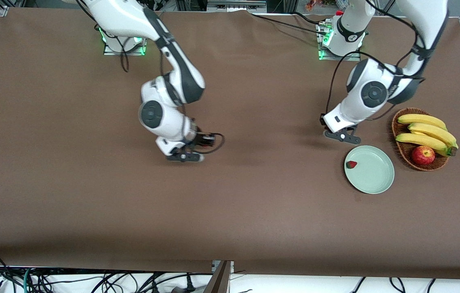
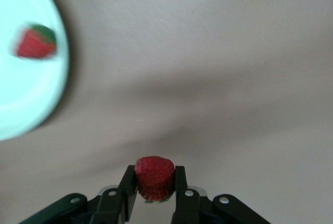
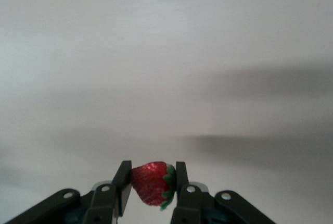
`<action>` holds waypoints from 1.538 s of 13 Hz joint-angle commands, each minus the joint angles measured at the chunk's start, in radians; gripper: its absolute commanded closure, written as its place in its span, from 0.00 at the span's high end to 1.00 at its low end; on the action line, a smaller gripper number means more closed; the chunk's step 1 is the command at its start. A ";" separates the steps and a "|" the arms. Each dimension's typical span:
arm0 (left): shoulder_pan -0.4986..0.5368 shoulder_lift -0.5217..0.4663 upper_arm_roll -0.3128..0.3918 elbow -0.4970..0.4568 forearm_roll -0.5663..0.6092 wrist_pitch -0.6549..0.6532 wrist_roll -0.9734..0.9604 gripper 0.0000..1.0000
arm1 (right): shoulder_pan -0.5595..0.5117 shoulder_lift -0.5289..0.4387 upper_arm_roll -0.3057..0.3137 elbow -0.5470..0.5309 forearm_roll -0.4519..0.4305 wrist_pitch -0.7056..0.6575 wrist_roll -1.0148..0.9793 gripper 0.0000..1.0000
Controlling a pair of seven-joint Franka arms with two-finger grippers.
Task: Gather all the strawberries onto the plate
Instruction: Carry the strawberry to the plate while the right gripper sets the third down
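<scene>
Tools left (image 2: 155,185) and right (image 3: 151,185) each grip 1 strawberry (image 2: 154,177) between fingers.

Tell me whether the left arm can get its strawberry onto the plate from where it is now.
Probably yes. The left hand, shut on a strawberry, is beside the plate's rim, with nothing between them. One strawberry in the plate leaves most of it bare.

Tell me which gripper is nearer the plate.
Left. The left gripper, shut on a strawberry, hangs just beside the plate; the right gripper, gripping another strawberry, is mid-table.
</scene>
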 commanded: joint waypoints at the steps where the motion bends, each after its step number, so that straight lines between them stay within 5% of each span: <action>1: 0.092 0.053 -0.004 0.138 0.026 -0.120 0.255 0.00 | 0.074 0.234 0.046 0.295 0.024 0.138 0.271 0.16; 3: 0.151 0.128 0.004 0.195 0.028 -0.119 0.444 0.00 | 0.194 0.357 0.054 0.392 0.023 0.383 0.466 0.21; 5: 0.188 0.210 0.005 0.255 0.038 -0.110 0.622 0.00 | 0.272 0.434 0.054 0.434 0.020 0.575 0.624 0.63; 6: 0.201 0.259 0.011 0.292 0.084 -0.096 0.684 0.00 | 0.288 0.437 0.051 0.434 0.015 0.597 0.668 0.75; 7: 0.222 0.303 0.011 0.313 0.128 -0.068 0.725 0.00 | 0.293 0.430 0.048 0.431 0.014 0.593 0.689 0.96; 9: 0.239 0.346 0.010 0.314 0.135 -0.010 0.764 0.00 | 0.283 0.384 0.010 0.431 0.006 0.497 0.679 0.99; 10: 0.241 0.348 0.010 0.314 0.133 -0.007 0.761 0.99 | 0.271 0.349 -0.054 0.436 0.006 0.331 0.668 0.99; 11: 0.245 0.340 0.008 0.312 0.135 -0.010 0.768 1.00 | 0.253 0.315 -0.111 0.437 0.001 0.166 0.633 0.99; 15: 0.244 0.262 -0.045 0.317 0.086 -0.114 0.711 1.00 | 0.080 0.113 -0.124 0.423 -0.011 -0.278 0.272 0.99; 16: 0.244 0.241 -0.064 0.315 0.057 -0.152 0.636 1.00 | 0.075 0.061 -0.166 0.384 -0.017 -0.359 0.222 0.99; 18: 0.244 0.225 -0.137 0.315 0.051 -0.209 0.447 1.00 | 0.075 -0.074 -0.243 0.260 -0.029 -0.456 0.129 1.00; 20: 0.239 0.216 -0.215 0.300 0.051 -0.218 0.222 1.00 | 0.067 -0.229 -0.270 0.093 -0.139 -0.479 0.065 1.00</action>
